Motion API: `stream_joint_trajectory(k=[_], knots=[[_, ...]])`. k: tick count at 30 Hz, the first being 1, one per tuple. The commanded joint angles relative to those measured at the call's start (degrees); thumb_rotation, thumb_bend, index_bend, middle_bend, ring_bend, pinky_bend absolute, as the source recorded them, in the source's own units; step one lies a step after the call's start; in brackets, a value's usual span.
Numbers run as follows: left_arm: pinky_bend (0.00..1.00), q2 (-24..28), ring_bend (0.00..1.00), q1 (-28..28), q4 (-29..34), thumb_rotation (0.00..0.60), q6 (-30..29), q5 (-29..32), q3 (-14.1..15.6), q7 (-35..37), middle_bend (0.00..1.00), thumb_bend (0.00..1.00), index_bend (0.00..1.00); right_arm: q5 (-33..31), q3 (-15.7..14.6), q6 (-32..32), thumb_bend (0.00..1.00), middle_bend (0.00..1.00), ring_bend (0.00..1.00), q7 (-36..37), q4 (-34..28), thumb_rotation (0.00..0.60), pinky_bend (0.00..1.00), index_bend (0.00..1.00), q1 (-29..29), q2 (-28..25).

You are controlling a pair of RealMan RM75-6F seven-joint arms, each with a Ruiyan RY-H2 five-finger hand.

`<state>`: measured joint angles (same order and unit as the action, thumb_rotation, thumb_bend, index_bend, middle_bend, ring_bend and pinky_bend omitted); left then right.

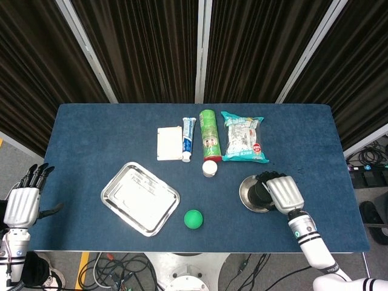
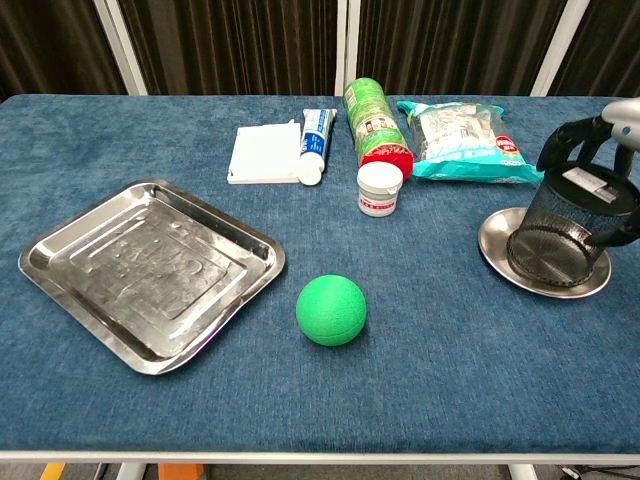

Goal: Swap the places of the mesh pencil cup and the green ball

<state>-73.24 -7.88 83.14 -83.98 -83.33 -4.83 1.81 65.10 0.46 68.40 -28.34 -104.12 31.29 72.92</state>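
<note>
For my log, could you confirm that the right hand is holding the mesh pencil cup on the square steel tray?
Not quite: the right hand holds the mesh pencil cup on the round steel plate, as the chest view shows.
</note>
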Motion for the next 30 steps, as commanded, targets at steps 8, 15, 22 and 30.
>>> stream_joint_trajectory(k=[8,15,22,30], knots=[[0.21,-0.2,0.0,0.1,-0.3,0.6,-0.3,0.0,0.0,0.1,0.08,0.09,0.13,0.4,1.3,-2.5,0.12,0.26,0.14,2.5,1.5,0.6,0.26,0.29,-0.1,0.8],[0.21,0.3,0.0,0.2,0.2,0.6,-0.6,0.0,-0.1,0.2,0.08,0.09,0.13,2.9,1.3,-3.7,0.01,0.05,0.0,6.4,0.3,0.6,0.06,0.01,-0.7,-1.7],[0.2,2.2,0.0,0.2,4.0,0.6,-1.9,-3.2,0.9,-0.1,0.08,0.09,0.13,10.2,2.0,3.0,0.0,0.01,0.0,12.7,-4.9,0.6,0.02,0.0,-4.6,-8.0],[0.2,5.7,0.0,-5.8,14.9,0.6,3.6,-14.6,3.7,-4.2,0.08,0.09,0.13,13.2,5.5,14.1,0.0,0.0,0.0,21.0,-5.3,0.6,0.02,0.0,-10.7,-13.5]])
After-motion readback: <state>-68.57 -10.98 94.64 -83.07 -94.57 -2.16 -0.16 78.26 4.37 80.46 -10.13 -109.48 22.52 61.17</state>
